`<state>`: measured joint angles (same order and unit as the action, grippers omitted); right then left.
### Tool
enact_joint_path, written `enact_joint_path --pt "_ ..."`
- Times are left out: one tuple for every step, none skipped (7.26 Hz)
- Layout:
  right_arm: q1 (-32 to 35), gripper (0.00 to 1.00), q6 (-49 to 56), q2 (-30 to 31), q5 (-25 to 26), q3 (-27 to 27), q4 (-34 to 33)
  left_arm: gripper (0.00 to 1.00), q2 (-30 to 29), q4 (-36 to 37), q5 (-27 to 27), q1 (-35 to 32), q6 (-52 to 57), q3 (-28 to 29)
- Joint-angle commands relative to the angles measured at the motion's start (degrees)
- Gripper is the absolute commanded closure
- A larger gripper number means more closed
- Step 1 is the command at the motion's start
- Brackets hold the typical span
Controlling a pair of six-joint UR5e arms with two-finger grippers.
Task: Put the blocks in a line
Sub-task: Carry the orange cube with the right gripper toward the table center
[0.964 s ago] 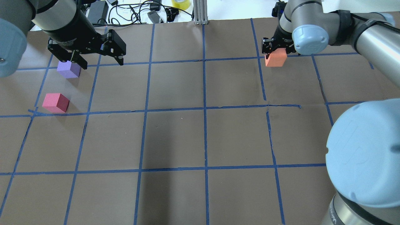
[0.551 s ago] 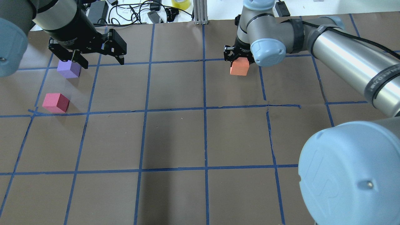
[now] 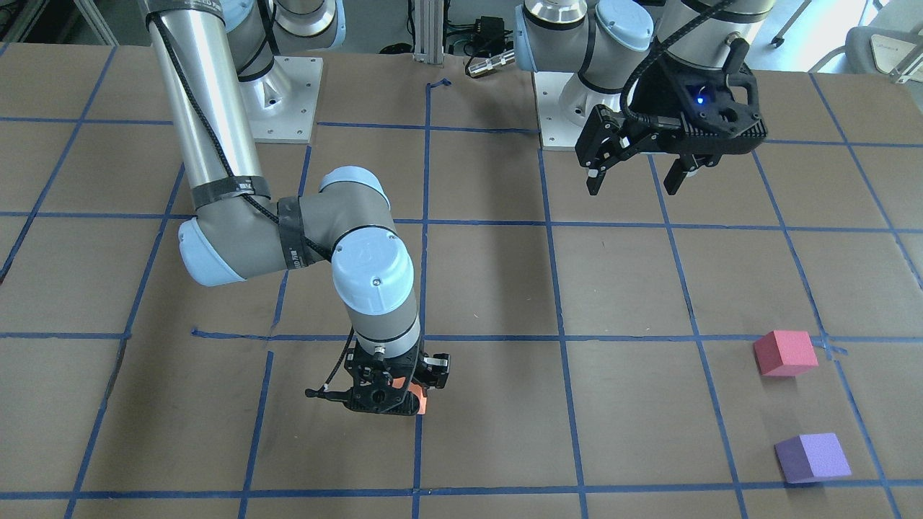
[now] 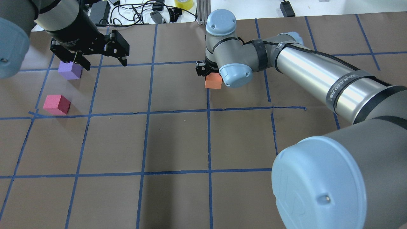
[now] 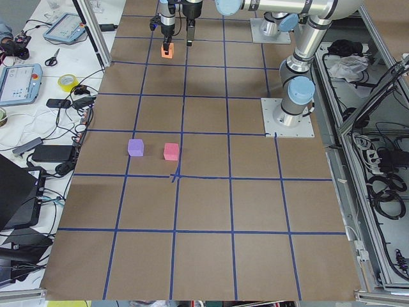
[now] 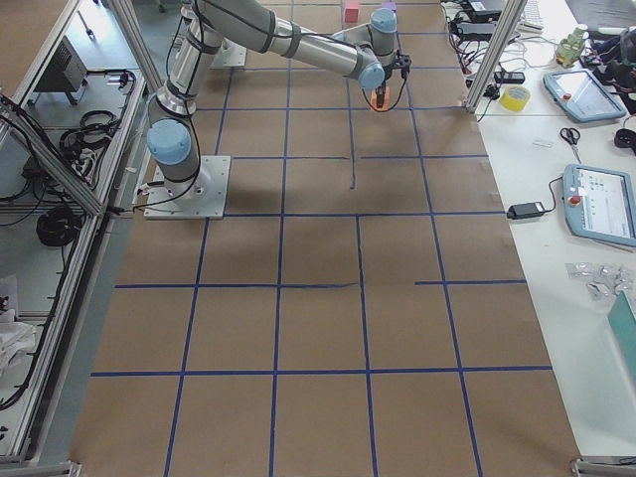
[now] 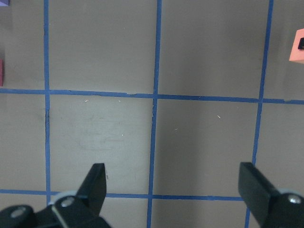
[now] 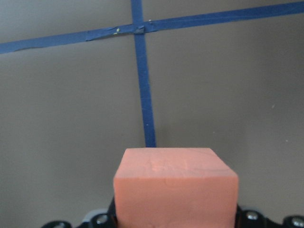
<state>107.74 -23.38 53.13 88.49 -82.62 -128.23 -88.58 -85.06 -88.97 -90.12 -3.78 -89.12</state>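
My right gripper point(image 4: 210, 76) is shut on the orange block point(image 4: 213, 82) and holds it just above the table's centre tape line; the block fills the bottom of the right wrist view point(image 8: 175, 187). In the front view only a sliver of the orange block point(image 3: 421, 402) shows under the right gripper point(image 3: 389, 398). The purple block point(image 4: 70, 70) and the pinkish-red block point(image 4: 57, 104) sit apart at the far left. My left gripper point(image 4: 105, 65) is open and empty, raised just right of the purple block; its fingers point(image 7: 97, 178) stand wide apart.
Brown paper with a blue tape grid point(image 4: 208, 109) covers the table. Cables, adapters and a yellow tape roll point(image 4: 183, 3) lie beyond the far edge. A metal post point(image 4: 202, 12) stands at the far middle. The right arm's links point(image 4: 318, 76) span the right half.
My right arm has carried the orange block leftward from the far right to the centre tape line. The left gripper and the other two blocks have stayed put.
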Motion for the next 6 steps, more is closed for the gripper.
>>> enact_joint_path --pt "2.7 1.00 -0.5 -3.3 0.8 3.7 -0.4 0.00 0.0 0.0 0.0 0.0 0.0 0.0" --pt "3.9 0.99 -0.5 -4.5 0.9 4.6 -0.5 0.00 0.0 0.0 0.0 0.0 0.0 0.0" --pt "4.1 0.94 -0.5 -5.1 0.9 4.9 -0.8 0.00 0.0 0.0 0.0 -0.1 0.0 0.0" --pt "4.1 0.77 0.6 -5.4 0.9 4.9 -0.9 0.00 0.0 0.0 -0.1 0.0 0.1 0.0" --pt "4.1 0.49 1.1 -6.0 0.9 4.9 -1.1 0.00 0.0 0.1 0.0 0.0 0.0 0.0" --pt "4.1 0.00 1.1 -6.1 0.9 4.9 -1.3 0.00 0.0 0.1 0.0 0.0 0.0 0.0"
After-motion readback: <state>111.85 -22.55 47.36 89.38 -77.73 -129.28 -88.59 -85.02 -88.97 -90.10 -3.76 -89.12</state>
